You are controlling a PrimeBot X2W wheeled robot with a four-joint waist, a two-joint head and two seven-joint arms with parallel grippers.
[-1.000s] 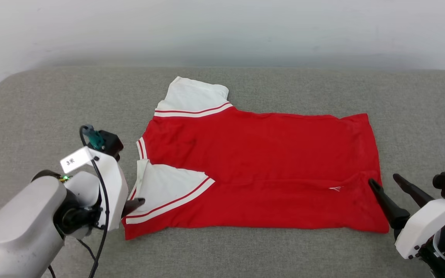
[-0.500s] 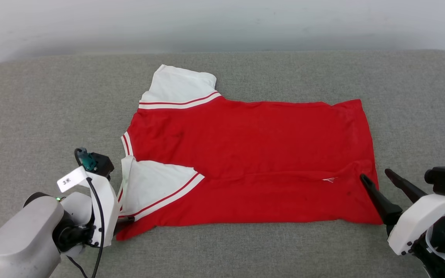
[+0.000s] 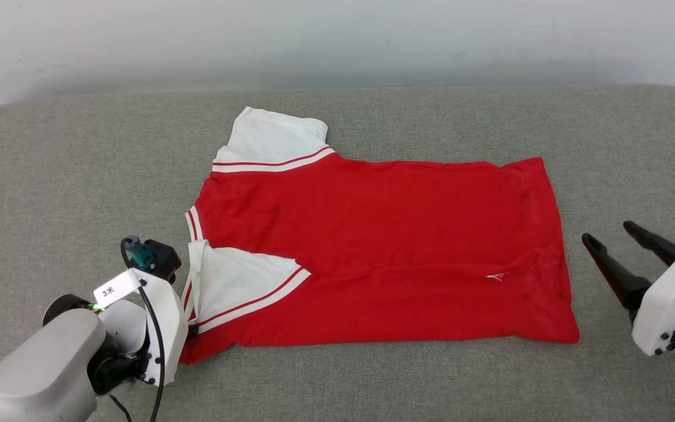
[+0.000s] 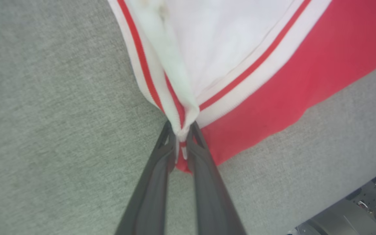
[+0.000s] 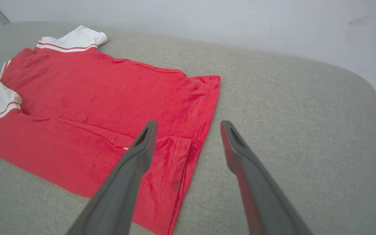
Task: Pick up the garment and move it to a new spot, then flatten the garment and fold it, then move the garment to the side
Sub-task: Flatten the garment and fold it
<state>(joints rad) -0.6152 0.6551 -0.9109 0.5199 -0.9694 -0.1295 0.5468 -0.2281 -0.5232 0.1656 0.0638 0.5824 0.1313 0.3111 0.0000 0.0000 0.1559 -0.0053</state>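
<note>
The garment (image 3: 384, 234), a red T-shirt with white sleeves and striped trim, lies spread flat on the grey cushion, its near white sleeve (image 3: 238, 287) folded onto the red body. My left gripper (image 4: 181, 130) is shut on the garment (image 4: 273, 65) where the striped sleeve edge meets the near left corner; in the head view that wrist (image 3: 156, 310) covers the fingertips. My right gripper (image 3: 607, 232) hovers open just right of the hem, touching nothing. In the right wrist view the right gripper (image 5: 188, 125) has its open fingers over the bare cushion to the right of the garment's hem.
The grey cushion (image 3: 56, 176) stretches wide to the left, right and front of the shirt. A pale wall (image 3: 337, 41) runs along its far edge. The cushion's rounded right end (image 5: 364, 98) lies close to my right arm.
The left gripper has shut on the shirt's striped sleeve edge at the near left corner. The right gripper has drawn back to the right, off the hem. The camera has shifted slightly.
</note>
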